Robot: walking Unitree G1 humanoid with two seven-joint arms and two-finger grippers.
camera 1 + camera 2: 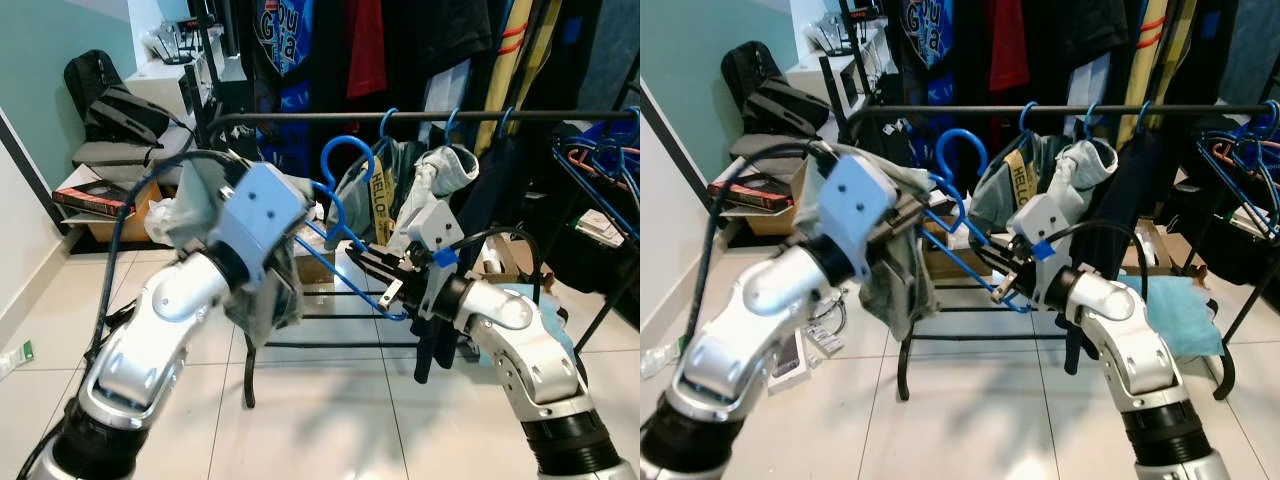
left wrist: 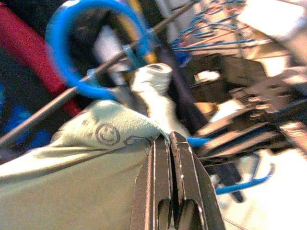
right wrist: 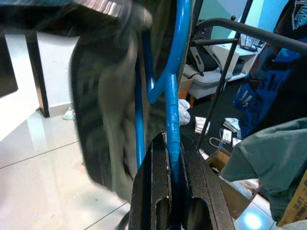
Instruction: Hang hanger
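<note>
- Your blue hanger [image 1: 345, 215] is up in the air between your two arms, in front of the black rail [image 1: 420, 116] of the clothes rack.
- The hanger's hook is beside the rail and about as high, but it is not over the rail.
- A grey-green shirt [image 1: 265, 290] is on the hanger. It hangs down in front of your left arm.
- Your right gripper [image 1: 385, 270] is pinched tight on a blue bar of the hanger. In the right wrist view you can see the bar squeezed between the two black fingers [image 3: 154, 191].
- Your left gripper [image 2: 167, 143] is pressed shut on the edge of the shirt, close to the hanger's hook. The fingers sit together with cloth at their tips.
- Other blue hangers [image 1: 455, 125] already sit on the rail, with clothes [image 1: 440, 175] hanging from them.
- More empty blue hangers [image 1: 600, 170] are bunched at the right end of the rack.
- Dark clothes [image 1: 380, 50] hang behind the rack.
- A black bag [image 1: 120, 110] and a cardboard box [image 1: 115, 215] are on the left by the wall.
- The floor [image 1: 330, 420] is light tiles.
</note>
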